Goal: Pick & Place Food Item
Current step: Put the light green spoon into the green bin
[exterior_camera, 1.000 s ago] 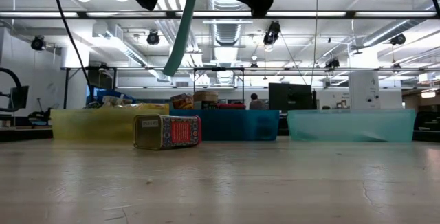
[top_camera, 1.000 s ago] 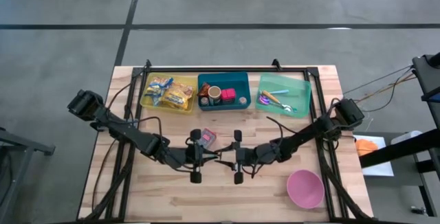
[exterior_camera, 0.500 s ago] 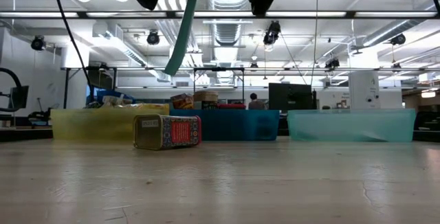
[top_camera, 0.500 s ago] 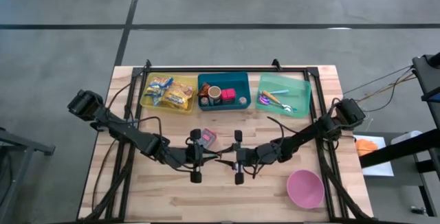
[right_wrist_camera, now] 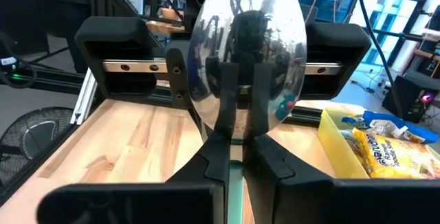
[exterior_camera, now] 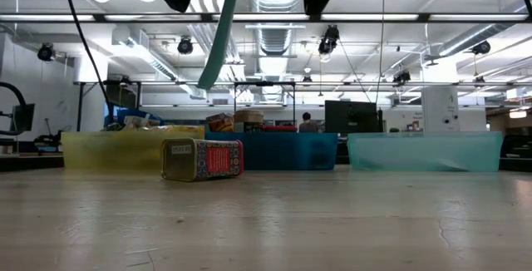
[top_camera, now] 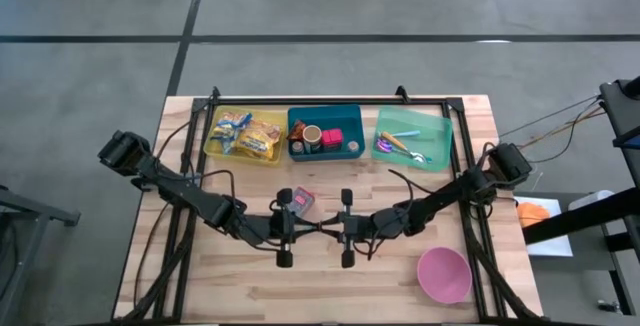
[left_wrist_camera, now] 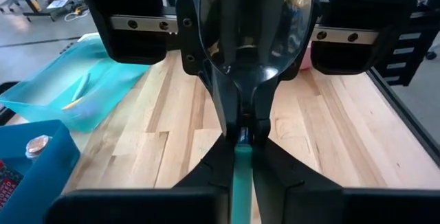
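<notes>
A spoon with a shiny bowl [right_wrist_camera: 246, 52] and a teal handle [exterior_camera: 216, 42] hangs upright over the table's middle. My left gripper [top_camera: 311, 228] and my right gripper [top_camera: 326, 228] face each other there, both shut on it. The bowl stands above the fingers and the handle slants down below them. A red and gold tin [top_camera: 303, 202] lies on its side on the wood just beyond the grippers, touched by neither; it also shows in the low view as the tin [exterior_camera: 203, 159]. My left gripper pinches the spoon's teal handle [left_wrist_camera: 242, 159] just under the bowl between its two fingers. It comes from the table's left, slanting slightly down, across the handle. The spoon is clear of the table, bowl up. My right gripper pinches the same handle [right_wrist_camera: 236, 176] close under the bowl between its two fingers, coming level from the table's right, across the handle. The handle's free end [exterior_camera: 205, 81] hangs in the air below the fingers.
Along the far edge stand a yellow bin [top_camera: 245, 136] of snack bags, a blue bin [top_camera: 325, 134] of tins and a teal bin [top_camera: 412, 138] of utensils. A pink bowl [top_camera: 444, 273] sits near the right front corner. Bare wood lies near the front.
My right gripper has shut its fingers on the spoon's handle while both arms stayed in place. The hanging handle has shifted slightly.
</notes>
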Controlling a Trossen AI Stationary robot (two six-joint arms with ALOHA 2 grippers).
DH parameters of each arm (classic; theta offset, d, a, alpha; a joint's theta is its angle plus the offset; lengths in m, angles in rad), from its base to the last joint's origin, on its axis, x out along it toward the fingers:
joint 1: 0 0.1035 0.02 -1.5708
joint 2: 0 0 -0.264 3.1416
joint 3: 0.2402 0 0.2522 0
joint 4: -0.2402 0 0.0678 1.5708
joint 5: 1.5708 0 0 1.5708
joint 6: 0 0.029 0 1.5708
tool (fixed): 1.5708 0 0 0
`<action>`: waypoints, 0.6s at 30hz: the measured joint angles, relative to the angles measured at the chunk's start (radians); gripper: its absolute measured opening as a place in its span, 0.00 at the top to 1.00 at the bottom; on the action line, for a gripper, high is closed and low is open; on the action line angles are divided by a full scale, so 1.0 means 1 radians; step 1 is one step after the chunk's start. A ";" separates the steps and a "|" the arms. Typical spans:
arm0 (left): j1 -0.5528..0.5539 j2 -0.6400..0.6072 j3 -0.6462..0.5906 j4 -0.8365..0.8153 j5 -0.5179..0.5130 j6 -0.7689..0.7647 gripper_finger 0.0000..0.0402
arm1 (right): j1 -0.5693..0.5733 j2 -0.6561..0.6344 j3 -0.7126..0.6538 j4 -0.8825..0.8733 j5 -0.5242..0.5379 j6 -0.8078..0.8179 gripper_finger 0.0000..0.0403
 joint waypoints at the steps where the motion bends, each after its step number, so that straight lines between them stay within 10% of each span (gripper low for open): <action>1: 0.000 0.000 0.000 0.003 0.000 -0.007 0.90 | 0.000 -0.002 0.000 -0.001 0.000 0.003 0.95; 18: 0.001 -0.004 0.000 0.028 -0.004 -0.045 0.40 | -0.003 -0.075 -0.001 -0.188 0.083 0.100 0.96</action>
